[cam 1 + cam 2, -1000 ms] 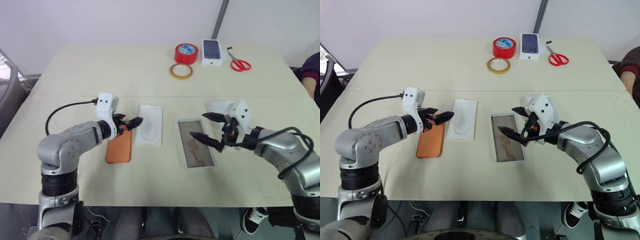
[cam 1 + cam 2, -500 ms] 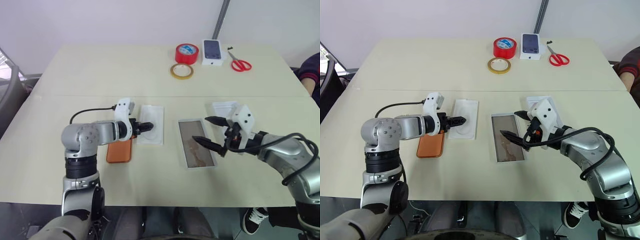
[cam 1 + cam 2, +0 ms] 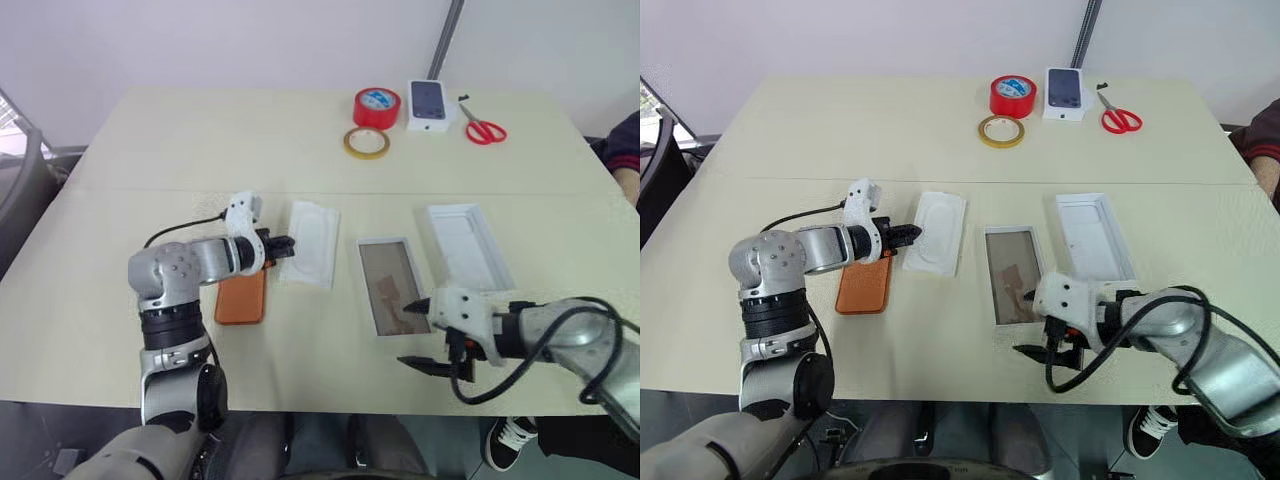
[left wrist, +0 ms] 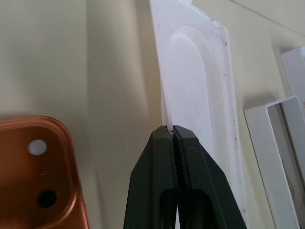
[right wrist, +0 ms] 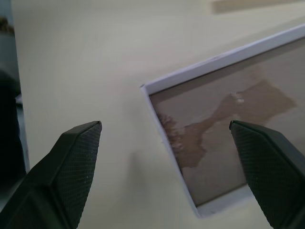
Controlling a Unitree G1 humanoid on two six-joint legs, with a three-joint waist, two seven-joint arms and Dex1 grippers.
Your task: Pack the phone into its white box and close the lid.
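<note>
The copper-orange phone (image 3: 241,297) lies back up on the table, left of centre. Just right of it lies a flat white insert (image 3: 312,243) with an oblong recess. My left gripper (image 3: 285,243) is shut on that insert's near-left edge, its fingertips (image 4: 164,136) pinching the thin rim beside the phone's camera corner (image 4: 33,167). The white box (image 3: 361,285), with its tan floor, sits at the centre, and the white lid (image 3: 465,245) lies open side up to its right. My right gripper (image 3: 415,335) hovers open at the box's near end, holding nothing.
At the far side of the table are a red tape roll (image 3: 376,106), a yellowish tape ring (image 3: 366,143), a small white carton printed with a phone (image 3: 428,104) and red scissors (image 3: 483,130). A person's sleeve (image 3: 627,150) shows at the right edge.
My left gripper moved right from over the phone and shut on the insert's edge. My right arm drew back and down to the box's near end, uncovering the lid.
</note>
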